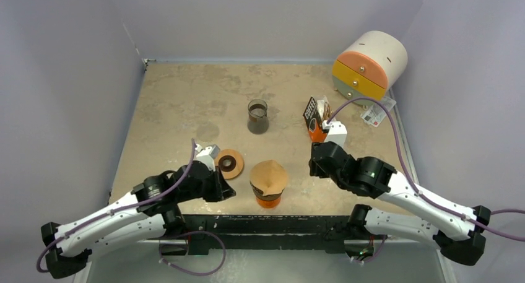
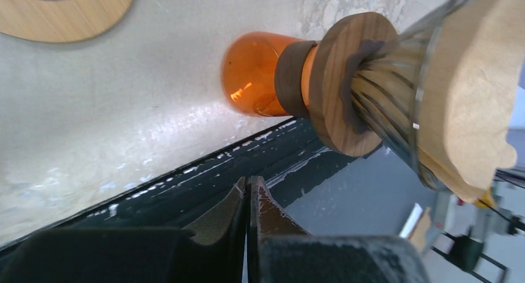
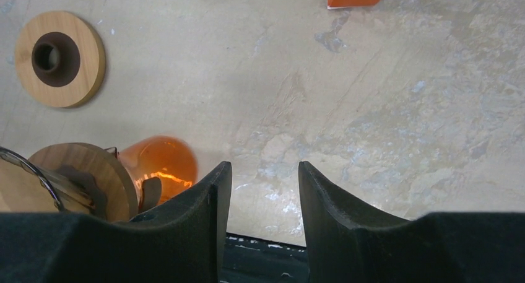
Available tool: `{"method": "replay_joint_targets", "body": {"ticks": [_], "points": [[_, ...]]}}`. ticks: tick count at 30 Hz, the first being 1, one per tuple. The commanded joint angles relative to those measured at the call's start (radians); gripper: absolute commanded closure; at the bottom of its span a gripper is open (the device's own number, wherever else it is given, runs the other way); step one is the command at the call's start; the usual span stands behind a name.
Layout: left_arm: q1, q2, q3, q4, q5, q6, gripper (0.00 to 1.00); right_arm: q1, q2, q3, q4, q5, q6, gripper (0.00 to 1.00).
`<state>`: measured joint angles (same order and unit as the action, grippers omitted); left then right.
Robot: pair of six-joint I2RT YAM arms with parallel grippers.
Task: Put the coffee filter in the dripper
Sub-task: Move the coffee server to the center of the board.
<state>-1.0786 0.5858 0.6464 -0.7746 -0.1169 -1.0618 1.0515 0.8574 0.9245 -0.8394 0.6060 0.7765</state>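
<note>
The glass dripper with a wooden collar stands on an orange vessel near the table's front edge. A brown paper coffee filter sits in the dripper's cone, its rim sticking out above. In the left wrist view the filter lines the dripper above the collar and the orange vessel. My left gripper is shut and empty, just left of the dripper; it also shows in the left wrist view. My right gripper is open and empty, to the dripper's right; the right wrist view shows it above bare table.
A wooden disc with a dark centre lies left of the dripper. A glass beaker with dark contents stands mid-table. An orange coffee bag and a round drawer unit are at the back right. The black table edge is close below.
</note>
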Motion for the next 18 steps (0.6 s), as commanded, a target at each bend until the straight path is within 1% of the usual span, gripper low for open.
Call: {"method": "replay_joint_targets", "body": {"ticks": [1,3,7,9,12,18], "points": [[0.14,0.026,-0.138,0.293,0.306,-0.037,1.0,-0.067,0.022,-0.009,0.077,-0.107,-0.073,0.53],[0.206,0.063,-0.209,0.431,0.436,-0.046,1.0,-0.086,0.032,-0.006,0.083,-0.133,-0.084,0.53],[0.268,0.17,-0.323,0.694,0.574,-0.08,1.0,-0.108,0.034,-0.007,0.083,-0.156,-0.094,0.52],[0.294,0.253,-0.384,0.876,0.644,-0.113,1.0,-0.116,0.03,-0.011,0.082,-0.162,-0.094,0.51],[0.307,0.385,-0.423,1.062,0.721,-0.138,1.0,-0.124,0.018,-0.014,0.074,-0.161,-0.096,0.51],[0.309,0.603,-0.404,1.238,0.817,-0.125,1.0,-0.144,0.004,-0.007,0.068,-0.162,-0.112,0.5]]}}
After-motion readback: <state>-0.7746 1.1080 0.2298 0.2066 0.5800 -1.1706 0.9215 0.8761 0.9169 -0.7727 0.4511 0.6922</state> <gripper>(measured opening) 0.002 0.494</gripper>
